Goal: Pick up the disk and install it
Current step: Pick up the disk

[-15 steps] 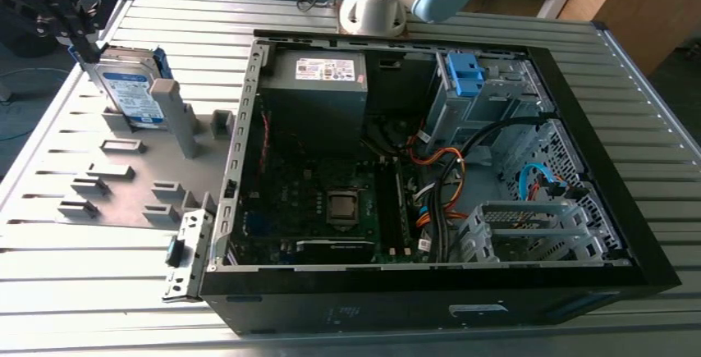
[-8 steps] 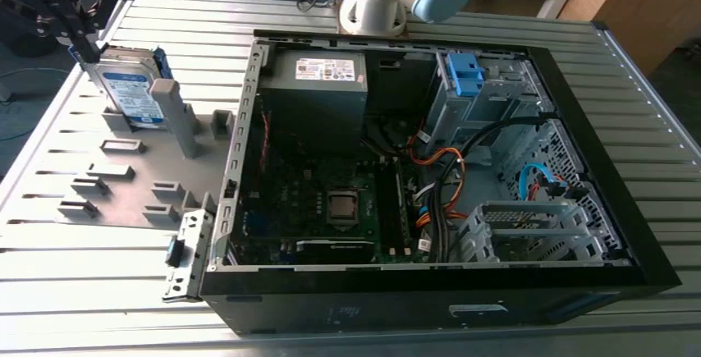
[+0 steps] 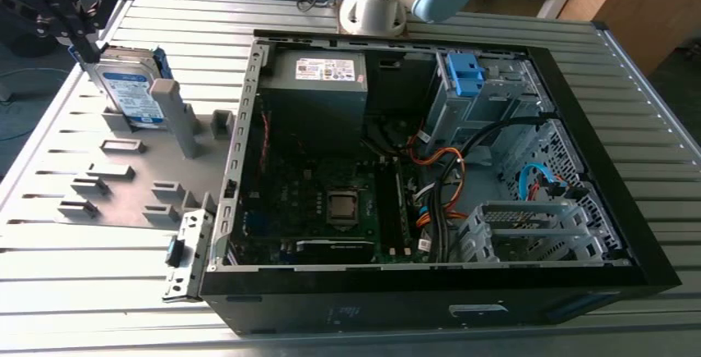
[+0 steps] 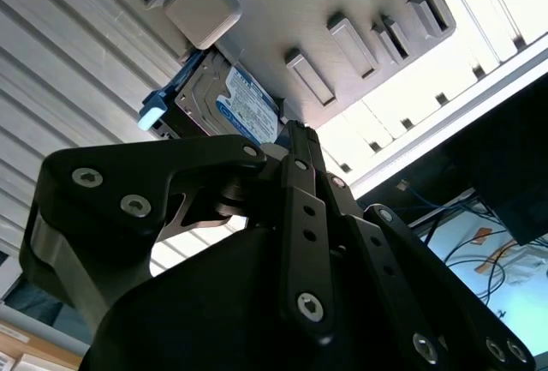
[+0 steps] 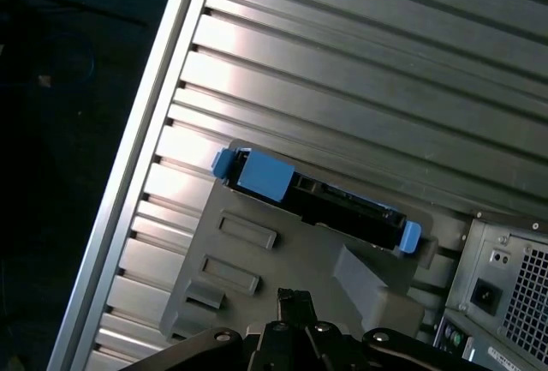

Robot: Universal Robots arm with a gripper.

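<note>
Gripper (image 5: pixel 294 299) closed and empty, poised near upright hard drive (image 3: pixel 130 88) in grey fixture (image 3: pixel 66 168). Likely rigid, dense, shock-sensitive; best pinched across flat faces, between blue rails (image 5: pixel 265 174).

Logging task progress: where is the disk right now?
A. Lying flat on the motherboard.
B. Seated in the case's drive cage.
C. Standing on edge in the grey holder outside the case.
C: the disk stands on edge in the grey holder at the exterior view's left, outside the open case.
</note>
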